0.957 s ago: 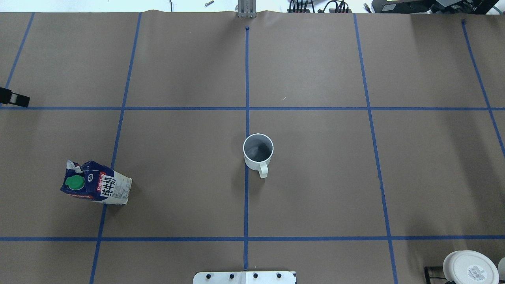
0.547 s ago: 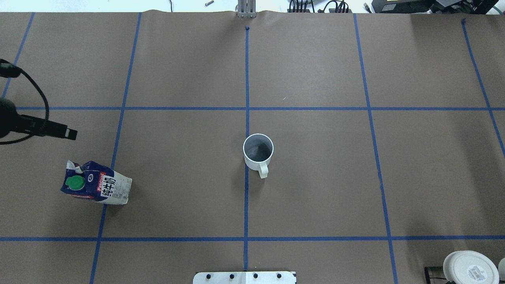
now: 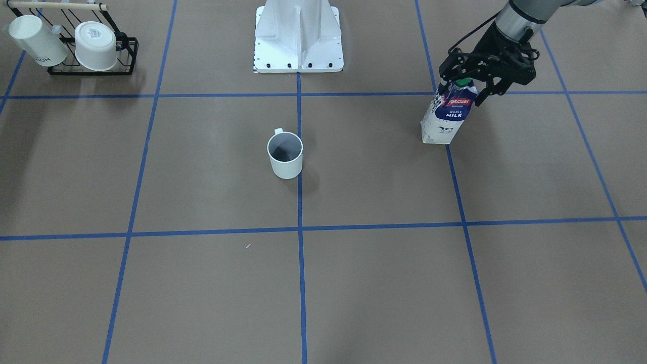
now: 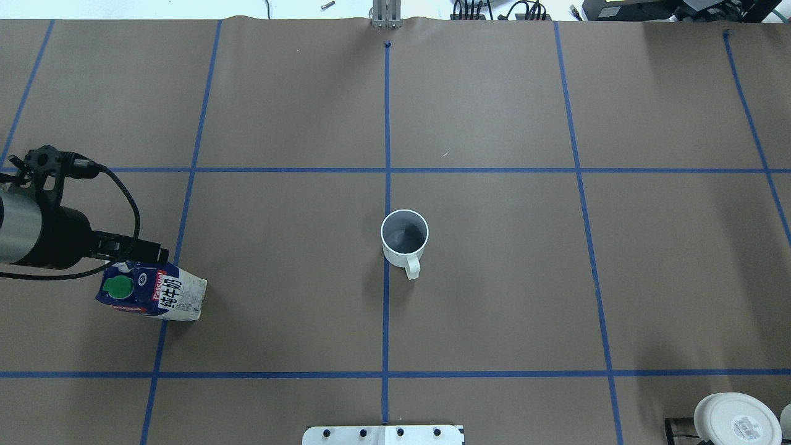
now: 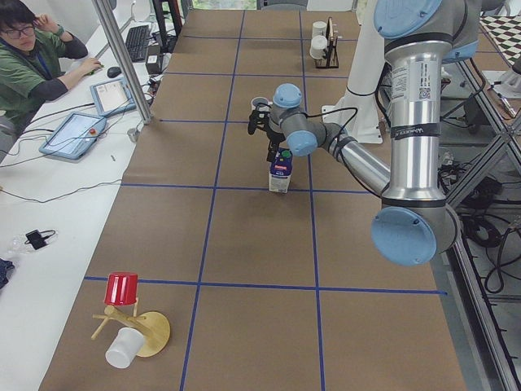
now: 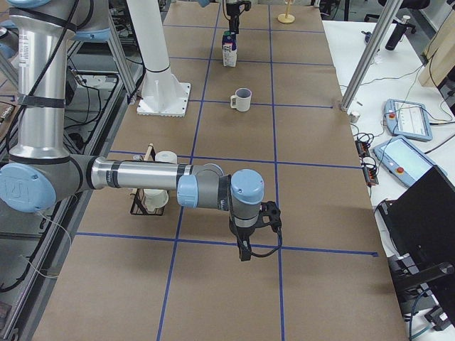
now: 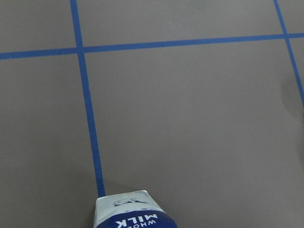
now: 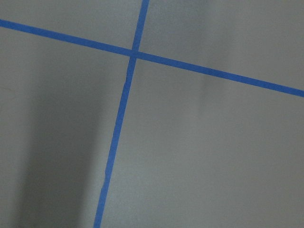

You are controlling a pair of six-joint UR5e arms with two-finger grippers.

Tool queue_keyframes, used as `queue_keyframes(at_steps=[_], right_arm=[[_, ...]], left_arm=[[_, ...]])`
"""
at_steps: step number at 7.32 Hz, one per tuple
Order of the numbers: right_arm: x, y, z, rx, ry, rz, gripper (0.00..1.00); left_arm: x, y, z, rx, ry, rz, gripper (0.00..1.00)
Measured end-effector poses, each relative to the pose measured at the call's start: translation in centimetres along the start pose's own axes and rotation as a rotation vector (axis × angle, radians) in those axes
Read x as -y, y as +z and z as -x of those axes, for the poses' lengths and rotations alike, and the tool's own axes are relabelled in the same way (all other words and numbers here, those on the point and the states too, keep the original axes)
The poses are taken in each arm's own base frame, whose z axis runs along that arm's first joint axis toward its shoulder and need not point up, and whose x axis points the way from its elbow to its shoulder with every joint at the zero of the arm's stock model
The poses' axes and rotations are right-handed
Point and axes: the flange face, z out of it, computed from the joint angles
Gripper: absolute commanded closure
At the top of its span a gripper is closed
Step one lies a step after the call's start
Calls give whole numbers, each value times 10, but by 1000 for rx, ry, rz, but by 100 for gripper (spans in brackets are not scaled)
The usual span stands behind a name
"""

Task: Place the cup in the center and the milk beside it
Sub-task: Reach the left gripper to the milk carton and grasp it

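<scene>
The table (image 4: 494, 111), brown and crossed by blue tape lines (image 4: 386, 123), fills every view. The left arm (image 5: 411, 138) looms large in the left side view and reaches to the milk, while the overhead view catches only its wrist end. The right arm (image 6: 135, 174) appears in the right side view alone, stretched low over the table, far from both items. The right gripper (image 6: 249, 241) points down there, spread wide, and its own camera shows just a tape crossing. A rack (image 3: 130, 50) with white cups (image 3: 96, 45) shows whole only in the front-facing and left side views. The milk (image 3: 447, 119) stands upright on a tape line on the robot's left, well apart from the cup. The front-facing view shows the left gripper (image 3: 467, 83) spread wide astride the milk's top; contact cannot be told. Its wrist camera sees only the milk's lower part. The cup (image 4: 405, 238) stands upright at the center (image 4: 364, 266), its rim overlapping the middle tape line, handle toward the robot.
</scene>
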Motion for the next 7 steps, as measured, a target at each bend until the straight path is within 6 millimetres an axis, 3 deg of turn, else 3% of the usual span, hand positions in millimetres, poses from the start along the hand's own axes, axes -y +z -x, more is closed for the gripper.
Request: queue_keyframes(at_steps=[5,6,7], right_arm=[[3,-1,0,-1,-1,-3,0],[4,-2,1,-3,-2,-4,0],[5,-2,1,-4,-4,-4,0]], left_arm=[[-18,11,18,56,-12,29,3],[-21,15,17,61,-6,34,11],[-25,19,14,63,2,40,31]])
